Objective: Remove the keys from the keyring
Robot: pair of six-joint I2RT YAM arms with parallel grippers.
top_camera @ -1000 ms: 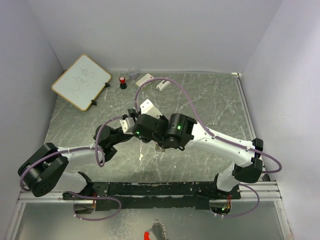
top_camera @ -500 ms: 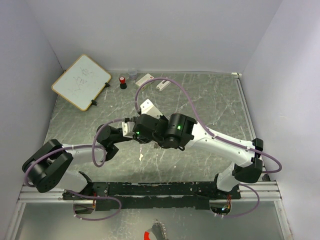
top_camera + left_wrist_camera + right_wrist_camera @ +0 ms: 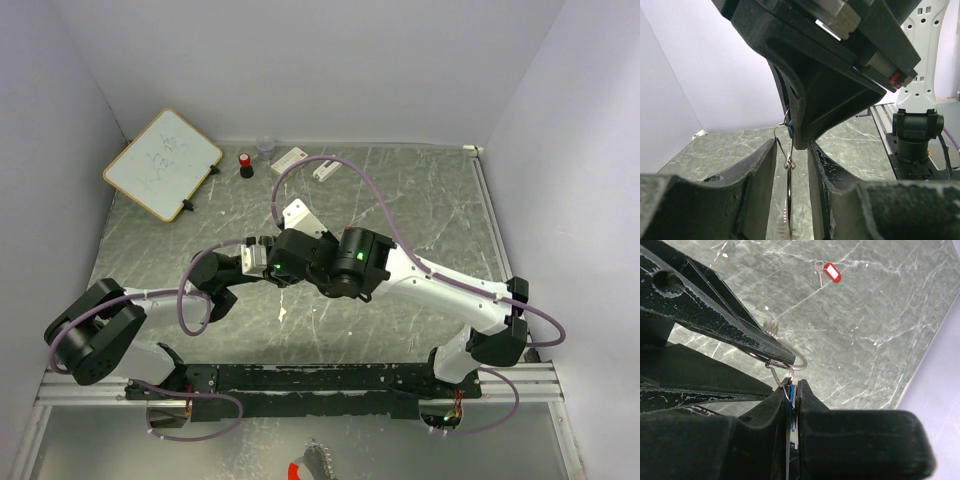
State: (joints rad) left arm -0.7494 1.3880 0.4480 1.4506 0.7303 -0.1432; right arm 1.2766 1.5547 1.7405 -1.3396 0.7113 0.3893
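Observation:
Both grippers meet above the middle of the table. My right gripper (image 3: 794, 385) is shut on the blue key (image 3: 791, 390), which shows as a thin blue sliver between its pads. A small wire loop links that key to the silvery keyring (image 3: 799, 364). In the left wrist view the keyring (image 3: 789, 200) is seen edge-on and hangs below the blue key (image 3: 789, 129). My left gripper (image 3: 792, 145) has its fingers narrowly apart round the ring, with a gap on each side. The red key (image 3: 831, 273) lies loose on the table. In the top view the arms hide the keys and the ring.
A small whiteboard (image 3: 162, 163) leans at the back left. A red-capped black cylinder (image 3: 244, 163), a clear cup (image 3: 265, 147) and two white blocks (image 3: 290, 157) stand along the back edge. Purple cables loop over both arms. The black mounting rail (image 3: 300, 380) runs along the near edge.
My left arm's elbow and wrist have shifted a little. The right arm has hardly moved. The grippers stay together at the same spot.

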